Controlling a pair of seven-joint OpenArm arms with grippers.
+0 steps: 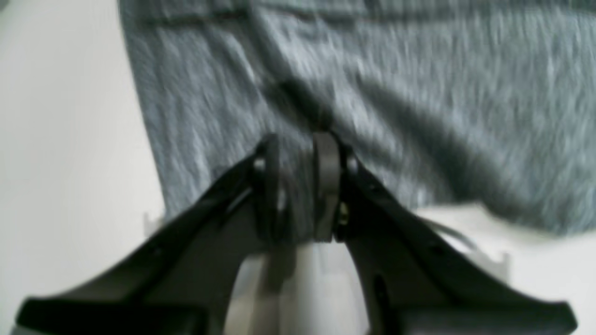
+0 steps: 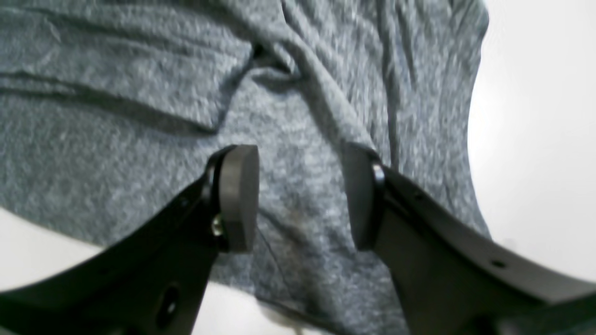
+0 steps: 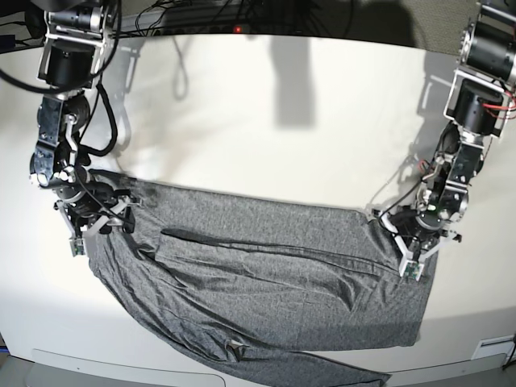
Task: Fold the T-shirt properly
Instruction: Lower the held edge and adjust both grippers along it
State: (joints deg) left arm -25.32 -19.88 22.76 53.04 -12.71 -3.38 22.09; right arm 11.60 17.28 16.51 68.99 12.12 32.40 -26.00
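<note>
Sprawling across the near half of the white table (image 3: 266,121), the T-shirt (image 3: 266,282) lies mostly flat but rumpled, a broad band of heather-grey knit running from the far-left arm to the far-right one, with long creases through its middle and a loose tail trailing toward the table's front edge. It looks to me as though the fabric is doubled over along part of its length, since a darker seam line crosses the upper middle, but no tidy rectangle has formed; the edges are uneven and the lower corner droops away. At the shirt's end on the right of the base view, the left gripper (image 1: 298,186) sits on the cloth's corner with its pads drawn close together, and the wrist view shows grey fabric bunched up between them, so I judge it clamped on the T-shirt. At the opposite end, the right gripper (image 2: 302,195) hangs over the fabric with its pads standing well apart, cloth visible beneath and between them but not pinched. So one side seems seized and the other is poised but not yet gripping. By my reckoning the folding is at an early stage: the wrinkles need smoothing, the trailing part needs bringing in, and the real folds are yet to be made.
</note>
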